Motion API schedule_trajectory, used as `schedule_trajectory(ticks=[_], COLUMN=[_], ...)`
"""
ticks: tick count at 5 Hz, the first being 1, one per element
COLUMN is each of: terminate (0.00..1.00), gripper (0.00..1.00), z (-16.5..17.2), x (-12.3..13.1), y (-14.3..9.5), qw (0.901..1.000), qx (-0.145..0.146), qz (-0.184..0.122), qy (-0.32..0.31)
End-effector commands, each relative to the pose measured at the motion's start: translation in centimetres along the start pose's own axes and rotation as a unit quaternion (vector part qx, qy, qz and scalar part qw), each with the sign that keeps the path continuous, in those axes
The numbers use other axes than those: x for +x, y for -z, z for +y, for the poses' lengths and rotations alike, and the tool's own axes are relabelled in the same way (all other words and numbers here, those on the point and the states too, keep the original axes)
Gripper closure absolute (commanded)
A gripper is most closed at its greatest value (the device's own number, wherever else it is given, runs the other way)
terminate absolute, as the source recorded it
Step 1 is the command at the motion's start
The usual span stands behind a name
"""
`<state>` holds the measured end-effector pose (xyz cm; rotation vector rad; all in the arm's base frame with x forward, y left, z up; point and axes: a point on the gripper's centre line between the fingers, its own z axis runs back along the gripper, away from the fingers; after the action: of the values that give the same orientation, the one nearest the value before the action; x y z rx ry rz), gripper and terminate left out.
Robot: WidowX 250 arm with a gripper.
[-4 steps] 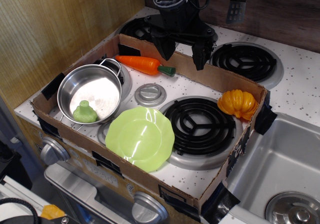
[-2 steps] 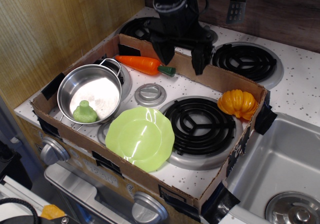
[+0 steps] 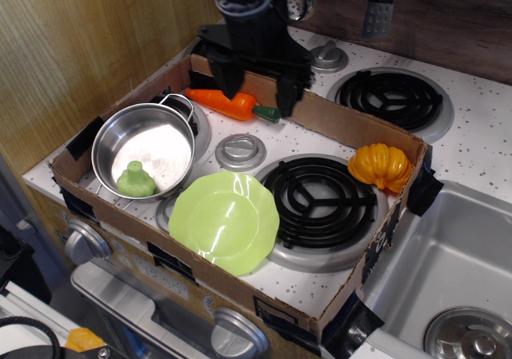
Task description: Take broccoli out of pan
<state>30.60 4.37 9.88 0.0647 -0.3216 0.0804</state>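
Note:
The pale-green broccoli (image 3: 136,180) lies inside the shiny steel pan (image 3: 114,134), at its front edge, on the left side of the toy stove. My black gripper (image 3: 255,90) hangs open and empty above the back of the cardboard tray, over the carrot. Its two fingers (image 3: 226,80) point down, spread wide. It is well to the right of and behind the pan, apart from it.
An orange carrot (image 3: 226,102) lies behind the pan. A lime-green plate (image 3: 225,221) sits in front, a black burner (image 3: 321,199) to its right, an orange pumpkin (image 3: 382,166) at far right. Cardboard walls (image 3: 352,125) ring the stove. A sink (image 3: 448,279) lies to the right.
My gripper has moved left, from above the tray's back wall near the right rear burner to over the carrot. It stays open. Nothing else has moved.

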Motion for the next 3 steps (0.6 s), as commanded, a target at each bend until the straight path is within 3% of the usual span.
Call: schedule_trajectory(ticks=[1,3], terminate=[0.00,0.00], gripper=[0.00,0.00], z=[2.6,5.9], x=[-0.6,-2.7], y=[-1.7,-1.7], qw=[0.9980,0.9973], qx=[0.052,0.073], qz=[-0.023,0.002], qy=[-0.026,-0.013])
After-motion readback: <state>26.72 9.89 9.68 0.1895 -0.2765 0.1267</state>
